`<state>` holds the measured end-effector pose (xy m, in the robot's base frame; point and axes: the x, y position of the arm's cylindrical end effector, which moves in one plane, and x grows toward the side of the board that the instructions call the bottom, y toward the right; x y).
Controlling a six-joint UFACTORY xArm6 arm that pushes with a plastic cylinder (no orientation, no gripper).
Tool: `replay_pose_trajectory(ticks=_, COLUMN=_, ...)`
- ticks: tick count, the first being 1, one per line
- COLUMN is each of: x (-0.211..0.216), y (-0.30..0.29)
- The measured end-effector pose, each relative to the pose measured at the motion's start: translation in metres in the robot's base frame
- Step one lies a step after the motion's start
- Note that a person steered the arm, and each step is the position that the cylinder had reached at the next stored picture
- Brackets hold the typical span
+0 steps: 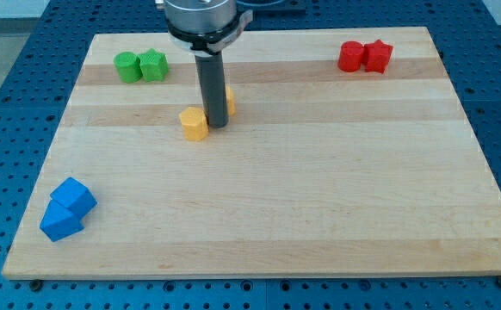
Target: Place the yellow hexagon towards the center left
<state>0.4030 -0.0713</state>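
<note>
Standing upright over the upper middle of the wooden board (259, 215), the dark rod (211, 86), with my tip (217, 127) resting at board level just to the view's right of the yellow hexagon (194, 123), seemingly touching its side. No jaws on this tool, so nothing gripping: only pressing sideways. Sitting above the centre and a little toward the view's left, the yellow hexagon, still well short of the left edge. Peeking out from behind the rod on its right, a second yellow block (230, 100), shape impossible to tell, mostly hidden. Lying side by side and touching near the view's top left, two green blocks (141, 65). Huddling together near the view's top right, two red blocks (365, 56), the right one looking star-like. Resting against each other at the view's bottom left, two blue blocks (67, 208).
</note>
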Motion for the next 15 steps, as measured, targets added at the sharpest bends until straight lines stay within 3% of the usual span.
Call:
replay_pose_trajectory(ticks=11, x=0.005, y=-0.093)
replay_pose_trajectory(ticks=12, x=0.016, y=-0.084)
replay_pose_trajectory(ticks=13, x=0.062, y=-0.044)
replay_pose_trajectory(ticks=15, x=0.062, y=-0.066)
